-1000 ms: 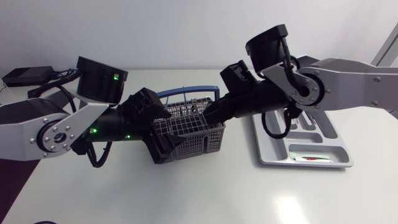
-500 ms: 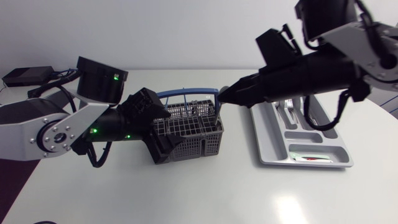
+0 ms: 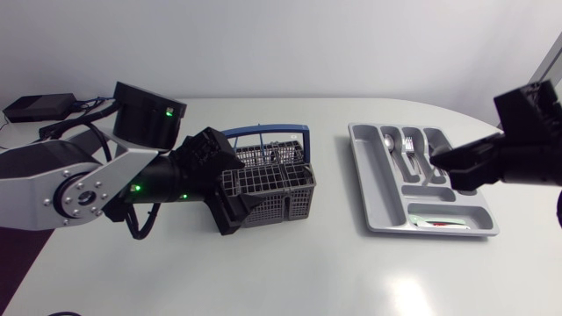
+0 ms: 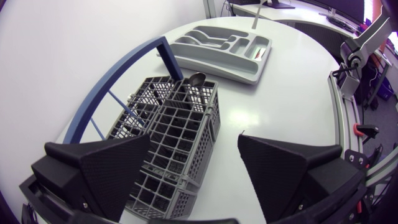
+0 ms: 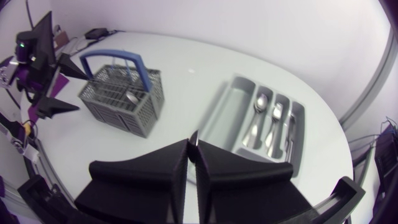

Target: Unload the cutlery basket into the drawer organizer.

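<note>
The grey cutlery basket with its blue handle stands left of the table's middle. A spoon leans in its far compartment. My left gripper is open at the basket's left side. In the left wrist view the basket lies between its fingers, with the right finger clear of it. The grey drawer organizer lies to the right and holds spoons and forks. My right gripper hovers over its right compartments, shut on a thin pale piece of cutlery that barely shows.
A red-handled utensil lies in the organizer's front cross compartment. A black box and cables sit at the table's far left corner. Bare white table lies between the basket and the organizer and along the front edge.
My right arm has lifted out of the basket and swung right, from above the basket to over the organizer. The left arm and the basket have hardly moved.
</note>
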